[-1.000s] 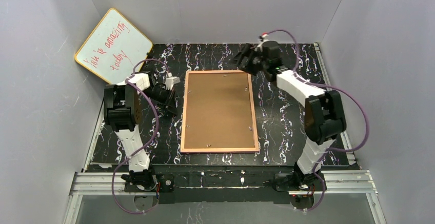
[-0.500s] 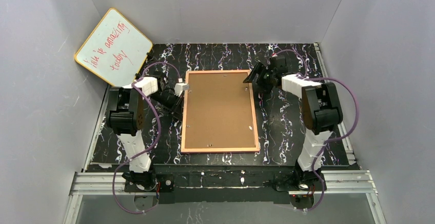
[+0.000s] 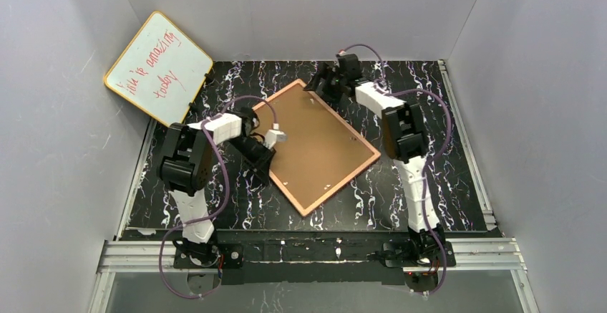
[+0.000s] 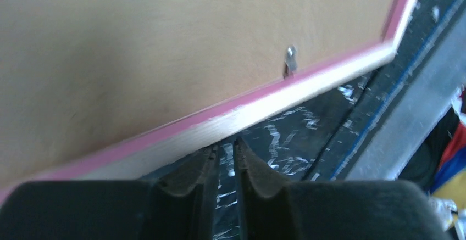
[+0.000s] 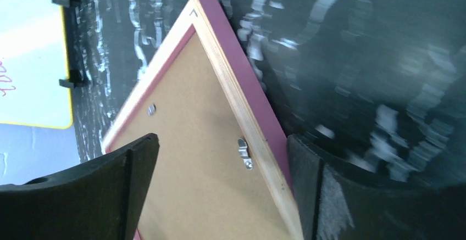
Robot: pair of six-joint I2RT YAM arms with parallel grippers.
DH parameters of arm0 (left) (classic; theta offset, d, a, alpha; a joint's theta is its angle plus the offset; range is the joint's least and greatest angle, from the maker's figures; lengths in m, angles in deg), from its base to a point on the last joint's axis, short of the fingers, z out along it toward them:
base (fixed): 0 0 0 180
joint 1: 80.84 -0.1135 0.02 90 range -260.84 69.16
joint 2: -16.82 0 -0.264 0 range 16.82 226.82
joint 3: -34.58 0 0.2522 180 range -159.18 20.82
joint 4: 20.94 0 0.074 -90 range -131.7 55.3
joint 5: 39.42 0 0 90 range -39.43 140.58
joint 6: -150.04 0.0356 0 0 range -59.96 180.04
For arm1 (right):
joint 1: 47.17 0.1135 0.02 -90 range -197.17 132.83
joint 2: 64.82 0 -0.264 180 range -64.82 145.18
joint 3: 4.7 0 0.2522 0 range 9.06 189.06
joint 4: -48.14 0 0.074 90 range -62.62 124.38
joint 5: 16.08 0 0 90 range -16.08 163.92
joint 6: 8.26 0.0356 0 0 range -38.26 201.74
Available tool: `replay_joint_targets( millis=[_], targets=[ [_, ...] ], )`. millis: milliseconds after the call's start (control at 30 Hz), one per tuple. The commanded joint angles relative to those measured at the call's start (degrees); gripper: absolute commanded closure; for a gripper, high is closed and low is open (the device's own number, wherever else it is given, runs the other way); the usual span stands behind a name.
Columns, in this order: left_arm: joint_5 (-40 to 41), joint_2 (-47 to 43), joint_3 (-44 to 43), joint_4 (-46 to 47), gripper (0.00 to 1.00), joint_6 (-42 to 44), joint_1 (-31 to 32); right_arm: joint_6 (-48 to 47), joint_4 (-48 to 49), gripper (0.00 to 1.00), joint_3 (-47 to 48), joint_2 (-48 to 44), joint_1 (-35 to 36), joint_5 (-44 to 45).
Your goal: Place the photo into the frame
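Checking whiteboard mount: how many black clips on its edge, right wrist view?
2, both on the whiteboard edge: upper clip, lower clip. More may be out of view.

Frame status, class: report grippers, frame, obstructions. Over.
Left gripper nearly shut at frame edge. Right gripper open astride far corner. Frame face down, backing on; photo unseen. Nothing blocking.

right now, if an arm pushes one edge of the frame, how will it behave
The frame looks stiff: its thin rim runs straight in both wrist views. Seeming to lie flat on the table, it would probably slide and swivel rather than tip. The small clips on its back might snag a finger.
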Motion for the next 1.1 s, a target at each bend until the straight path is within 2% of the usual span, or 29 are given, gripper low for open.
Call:
replay_joint_targets(
  millis=[0,33,100,133,200,233,267,433,567,667,867,1067],
  targets=[
    [-0.1,1.0,2.7,1.4,0.81,1.8,9.1,0.1,-8.6,0.02,15.6,5.3,6.6,-7.1],
    [-1.4,0.7,2.4,-1.1,0.76,3.5,10.1,-0.6,-10.1,0.02,17.9,5.5,6.2,-5.9],
    [-2.7,-0.3,0.6,-6.7,0.60,7.1,10.1,-2.2,-12.7,0.01,17.9,3.6,4.5,-3.0],
    [-2.7,-0.8,-0.5,-9.4,0.50,9.3,9.8,-2.6,-12.9,0.01,16.1,1.4,3.3,-1.8],
    [-3.0,-2.7,-2.8,-14.6,0.42,12.8,8.0,-3.0,-11.5,0.01,9.7,-4.1,1.5,0.7],
    [-3.0,-3.4,-4.5,-17.0,0.34,14.5,6.7,-3.5,-11.0,0.01,6.2,-7.4,0.9,2.3],
    [-2.9,-3.8,-6.5,-19.6,0.32,16.0,5.5,-4.0,-11.0,0.01,2.8,-10.4,0.3,4.3],
    [-1.4,-1.4,-22.4,-25.4,0.31,17.8,-4.1,-3.4,-10.6,0.01,-16.7,-27.3,-2.8,11.9],
    [5.4,5.2,-32.4,-15.9,0.33,6.7,-11.1,-1.9,-8.2,0.01,-34.9,-41.6,-3.4,13.7],
    [9.8,11.4,-37.3,-9.1,0.38,1.0,-13.7,-0.5,-9.8,0.01,-43.9,-48.7,-3.4,12.6],
    [15.3,17.9,-37.0,-1.0,0.47,-3.5,-13.9,4.0,-7.7,0.01,-60.6,-59.9,-3.4,8.0],
    [16.4,19.8,-34.7,1.5,0.52,-3.6,-15.7,6.1,-5.0,0.01,-68.2,-62.3,-3.2,5.0]
  ],
)
